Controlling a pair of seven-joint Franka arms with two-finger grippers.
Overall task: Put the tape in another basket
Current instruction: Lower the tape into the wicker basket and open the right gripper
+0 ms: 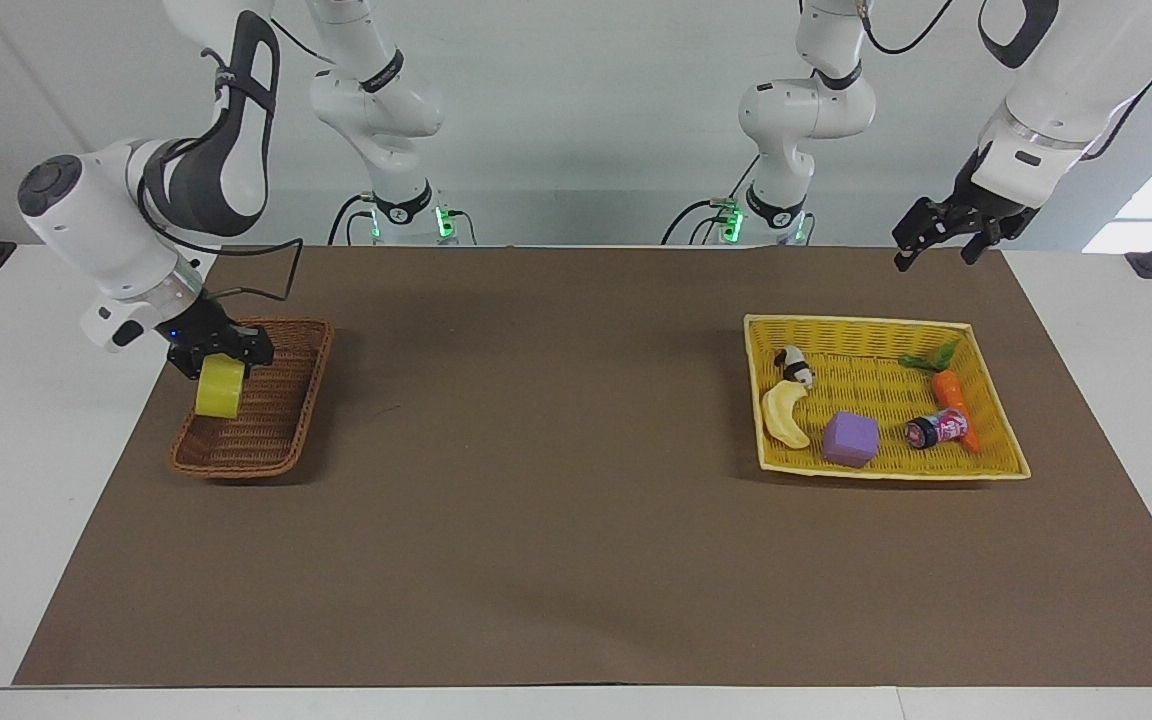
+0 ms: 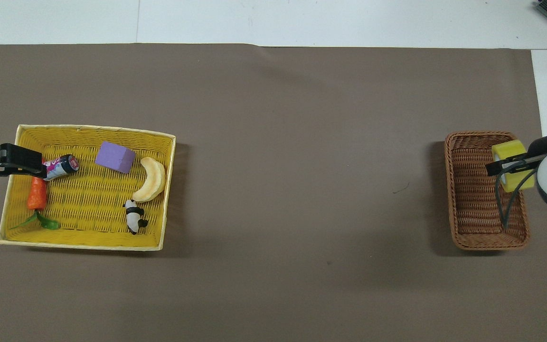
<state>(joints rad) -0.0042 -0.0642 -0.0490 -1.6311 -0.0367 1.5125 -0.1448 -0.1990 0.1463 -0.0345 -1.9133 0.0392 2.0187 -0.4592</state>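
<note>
The yellow tape roll (image 1: 219, 389) hangs in my right gripper (image 1: 220, 362), which is shut on it. It is held low over the dark brown wicker basket (image 1: 281, 445), above the basket's side toward the right arm's end of the table. In the overhead view the tape (image 2: 510, 153) and the right gripper (image 2: 511, 166) cover that same side of the basket (image 2: 473, 228). I cannot tell whether the tape touches the basket. My left gripper (image 1: 939, 245) is open and empty, raised over the edge of the yellow basket (image 1: 996, 465).
The wide yellow basket (image 2: 88, 242) holds a pale banana (image 2: 152, 179), a purple cube (image 2: 115, 157), a toy panda (image 2: 134, 216), a carrot (image 2: 37, 194) and a small can (image 2: 61, 166). A brown mat (image 1: 556, 520) covers the table.
</note>
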